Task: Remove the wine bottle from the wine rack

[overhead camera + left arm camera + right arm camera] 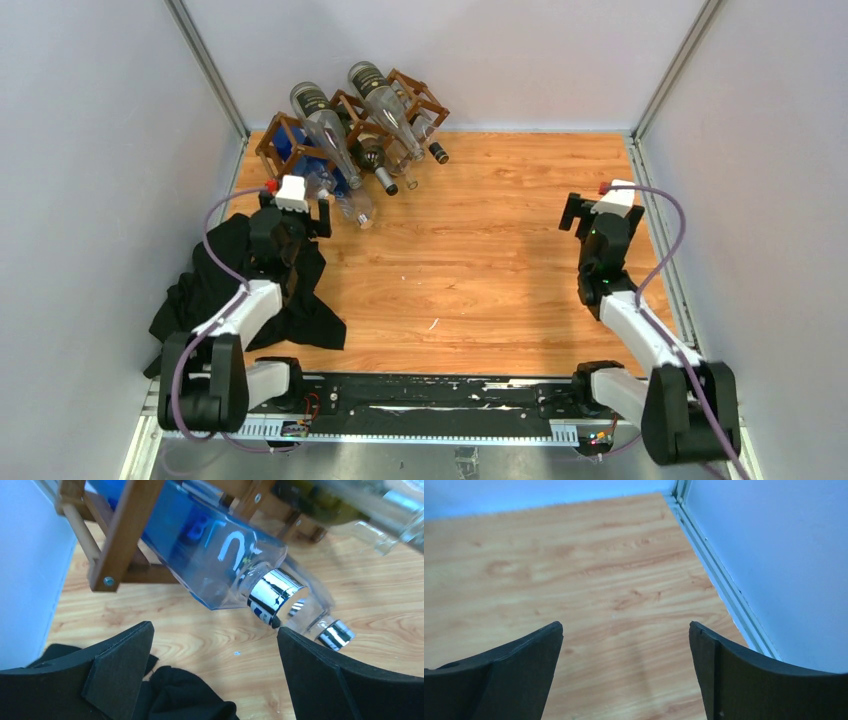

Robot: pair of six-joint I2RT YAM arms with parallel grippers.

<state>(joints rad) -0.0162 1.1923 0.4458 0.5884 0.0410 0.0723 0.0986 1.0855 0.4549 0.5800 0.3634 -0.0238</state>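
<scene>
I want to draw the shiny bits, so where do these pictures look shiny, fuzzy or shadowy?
Left wrist view: the silver cap on the blue bottle flashes mirror-bright, and the other bottles behind it go fuzzy. Top external view: even light, with faint glints on those bottles. Right wrist view: a soft shadow streak on the table, no glare.

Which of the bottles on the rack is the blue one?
The bottle at the rack's left end, its silver cap just before the left gripper; the other bottles are clear or dark.
</scene>
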